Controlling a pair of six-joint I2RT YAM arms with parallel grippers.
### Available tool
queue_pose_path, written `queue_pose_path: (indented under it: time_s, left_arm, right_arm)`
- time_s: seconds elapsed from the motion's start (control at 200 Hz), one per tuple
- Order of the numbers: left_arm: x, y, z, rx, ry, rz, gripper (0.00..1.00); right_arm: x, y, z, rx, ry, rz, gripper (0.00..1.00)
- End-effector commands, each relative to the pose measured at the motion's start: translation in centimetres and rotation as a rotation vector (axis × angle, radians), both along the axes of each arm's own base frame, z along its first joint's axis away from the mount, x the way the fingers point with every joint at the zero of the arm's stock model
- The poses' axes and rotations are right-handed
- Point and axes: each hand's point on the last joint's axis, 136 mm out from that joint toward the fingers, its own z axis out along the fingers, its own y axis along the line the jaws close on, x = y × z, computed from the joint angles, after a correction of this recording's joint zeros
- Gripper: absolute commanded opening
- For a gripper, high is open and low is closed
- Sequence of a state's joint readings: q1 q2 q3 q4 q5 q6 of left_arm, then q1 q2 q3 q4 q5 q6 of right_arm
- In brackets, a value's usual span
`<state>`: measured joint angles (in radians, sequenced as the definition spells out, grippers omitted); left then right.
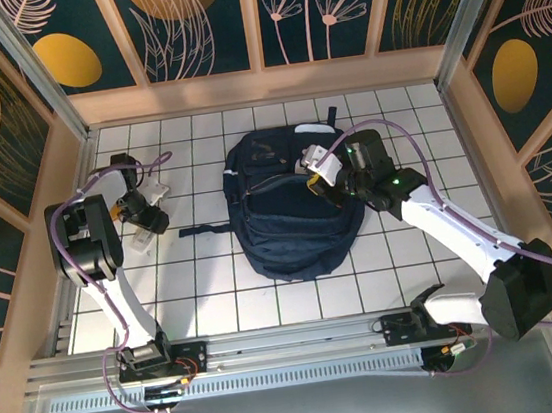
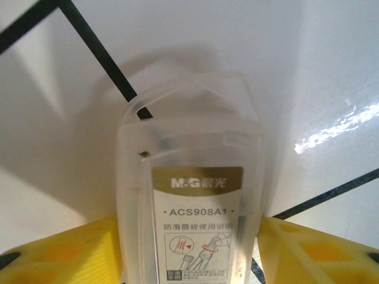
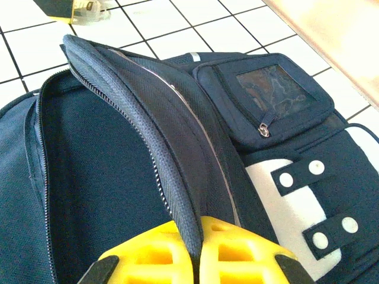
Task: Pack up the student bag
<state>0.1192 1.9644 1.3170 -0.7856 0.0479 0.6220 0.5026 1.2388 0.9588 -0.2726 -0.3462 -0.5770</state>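
White tiled tabletop (image 1: 215, 284), boxed by wooden walls (image 1: 261, 85), lies bare at 6 o'clock of the large navy-blue fabric student bag (image 1: 278, 226) at its centre. At the bag's 2 o'clock, the right gripper (image 3: 197, 239) pinches its unzipped flap edge (image 3: 148, 130). At 9 o'clock, the left gripper (image 2: 189, 242) has its fingers (image 2: 65, 254) flanking a clear plastic case (image 2: 195, 177); I cannot tell whether they press it.

Overhead, close right wrist: student bag (image 1: 280, 238) (image 3: 106, 177)
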Motion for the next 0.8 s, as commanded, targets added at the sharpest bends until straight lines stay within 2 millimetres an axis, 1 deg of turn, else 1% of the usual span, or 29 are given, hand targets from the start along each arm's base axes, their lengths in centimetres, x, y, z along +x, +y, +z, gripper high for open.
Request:
queue_pose_path:
  time_s: [0.0, 0.03, 0.08, 0.145, 0.175, 0.265, 0.38, 0.465, 0.505, 0.515, 0.555, 0.611, 0.616, 0.671, 0.796]
  left_arm:
    - [-1.9, -0.3, 0.2, -0.030, 0.051, 0.026, 0.56]
    - [-1.8, -0.5, 0.4, -0.037, 0.044, 0.029, 0.55]
    - [-1.6, -1.0, 0.9, -0.065, 0.028, 0.024, 0.50]
    - [-1.6, -1.4, 1.5, -0.092, 0.018, 0.022, 0.49]
    - [-1.5, -1.6, 1.8, -0.101, 0.012, 0.023, 0.47]
    - [-1.1, -2.1, 3.1, -0.129, -0.026, 0.025, 0.47]
    - [-0.6, -2.9, 5.3, -0.176, -0.091, 0.024, 0.46]
    - [-0.8, -3.9, 7.1, -0.218, -0.139, 0.012, 0.43]
    - [-1.0, -4.7, 7.9, -0.251, -0.159, -0.003, 0.43]
    - [-1.0, -4.9, 8.7, -0.259, -0.181, -0.010, 0.43]
    - [-1.3, -5.9, 9.8, -0.288, -0.216, -0.036, 0.43]
    - [-2.0, -7.2, 10.7, -0.321, -0.243, -0.071, 0.44]
    - [-2.1, -7.3, 11.0, -0.324, -0.252, -0.075, 0.44]
    - [-3.0, -8.7, 11.4, -0.342, -0.263, -0.117, 0.44]
    - [-5.5, -12.7, 12.2, -0.392, -0.276, -0.263, 0.45]
  right_arm:
    - [0.6, 0.2, 2.3, 0.035, -0.050, 0.008, 0.00]
    - [0.6, 0.2, 2.3, 0.035, -0.050, 0.007, 0.00]
    - [0.7, 0.3, 2.2, 0.034, -0.049, 0.008, 0.00]
    - [0.7, 0.3, 2.2, 0.034, -0.045, 0.008, 0.00]
    - [0.7, 0.4, 2.1, 0.033, -0.041, 0.009, 0.00]
    - [0.9, 0.4, 2.2, 0.032, -0.041, 0.006, 0.00]
    - [1.3, 0.0, 2.0, 0.039, -0.033, -0.010, 0.00]
    - [1.7, -0.4, 2.1, 0.053, -0.024, -0.032, 0.00]
    - [1.9, -0.6, 2.3, 0.064, -0.018, -0.041, 0.00]
    - [2.0, -0.6, 2.3, 0.066, -0.017, -0.045, 0.00]
    - [2.3, -0.8, 2.3, 0.073, -0.010, -0.054, 0.00]
    - [2.6, -0.9, 2.3, 0.073, -0.004, -0.057, 0.00]
    - [2.6, -0.9, 2.3, 0.073, -0.005, -0.057, 0.00]
    - [2.8, -0.8, 2.0, 0.067, 0.002, -0.056, 0.00]
    - [4.0, -1.4, 1.4, 0.076, 0.021, -0.090, 0.00]
